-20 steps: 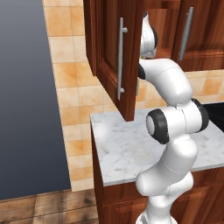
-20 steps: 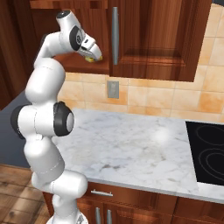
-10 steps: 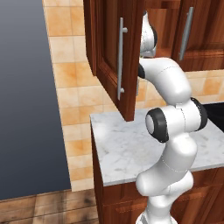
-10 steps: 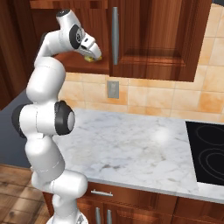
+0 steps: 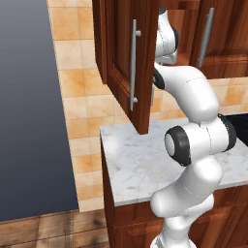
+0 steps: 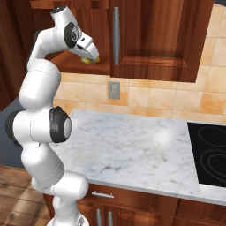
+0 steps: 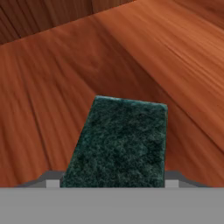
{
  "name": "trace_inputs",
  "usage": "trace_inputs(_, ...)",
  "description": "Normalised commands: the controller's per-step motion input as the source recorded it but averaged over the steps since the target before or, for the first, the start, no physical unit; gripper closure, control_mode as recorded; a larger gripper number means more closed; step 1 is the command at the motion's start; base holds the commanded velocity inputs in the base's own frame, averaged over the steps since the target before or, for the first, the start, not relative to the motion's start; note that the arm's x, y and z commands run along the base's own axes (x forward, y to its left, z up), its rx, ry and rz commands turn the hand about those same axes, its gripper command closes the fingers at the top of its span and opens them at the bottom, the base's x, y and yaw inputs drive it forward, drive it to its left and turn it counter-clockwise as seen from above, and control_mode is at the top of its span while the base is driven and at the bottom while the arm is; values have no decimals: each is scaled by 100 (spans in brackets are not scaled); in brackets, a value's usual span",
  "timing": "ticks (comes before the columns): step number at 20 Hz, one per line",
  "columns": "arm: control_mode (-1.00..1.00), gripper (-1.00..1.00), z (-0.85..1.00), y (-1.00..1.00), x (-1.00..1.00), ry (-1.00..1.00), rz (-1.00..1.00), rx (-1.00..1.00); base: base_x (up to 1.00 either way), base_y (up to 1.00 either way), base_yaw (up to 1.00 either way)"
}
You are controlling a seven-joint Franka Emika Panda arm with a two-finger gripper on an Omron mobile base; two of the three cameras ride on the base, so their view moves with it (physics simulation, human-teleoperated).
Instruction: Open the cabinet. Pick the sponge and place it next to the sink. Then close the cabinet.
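One change since a second ago: jaws have narrowed from wide onto the sponge (image 7: 119, 144), now clamped between them on the shelf inside the open cabinet (image 5: 123, 72). Gripper (image 6: 92, 56) looks ready to lift and carry it out. No readable writing or brands.

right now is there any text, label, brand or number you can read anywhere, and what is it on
None: no readable words, numbers or signs.
The sponge: plain dark green top, no label.
The cabinet doors: bare wood, no lettering.
The wall plate on the tiles: blank grey.
The marble counter and the stovetop: only veins and ring marks, no text.
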Motion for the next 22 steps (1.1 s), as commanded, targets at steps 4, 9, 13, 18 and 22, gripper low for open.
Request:
trace_inputs(4, -100, 100, 0, -10, -98, -5, 0, 6, 0, 0, 0)
trace_inputs(9, -100, 100, 0, -13, -100, -12, 0, 8, 0, 0, 0)
trace_inputs(13, -100, 100, 0, -12, -100, -15, 1, 6, 0, 0, 0)
trace_inputs(18, -100, 100, 0, -4, -100, -5, 7, 1, 0, 0, 0)
trace_inputs(22, -100, 100, 0, -8, -100, 0, 19, 0, 0, 0, 0)
